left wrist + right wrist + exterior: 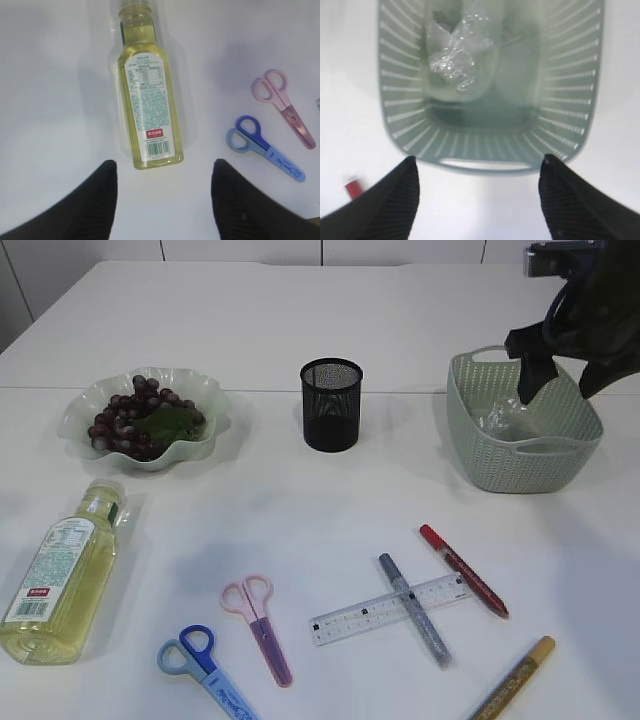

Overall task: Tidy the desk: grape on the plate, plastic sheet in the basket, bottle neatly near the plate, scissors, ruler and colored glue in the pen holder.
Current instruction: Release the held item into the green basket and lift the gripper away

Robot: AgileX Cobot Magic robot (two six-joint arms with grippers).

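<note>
Dark grapes (140, 420) lie on the pale green plate (75, 410) at the left. The crumpled clear plastic sheet (457, 55) rests inside the green basket (520, 455). My right gripper (562, 380) hangs open and empty above the basket (570, 100). The yellow bottle (147, 95) lies on its side at the front left, with my open left gripper (163, 170) well above the table on the near side of its base, holding nothing. Pink scissors (260, 625), blue scissors (205, 670), a clear ruler (375, 612) and grey (415, 612), red (463, 570) and gold (515, 680) glue pens lie on the table. The black mesh pen holder (331, 405) stands at centre.
The grey glue pen lies across the ruler. Both scissors (285, 105) sit to the right of the bottle in the left wrist view. The white table continues behind the plate, the holder and the basket.
</note>
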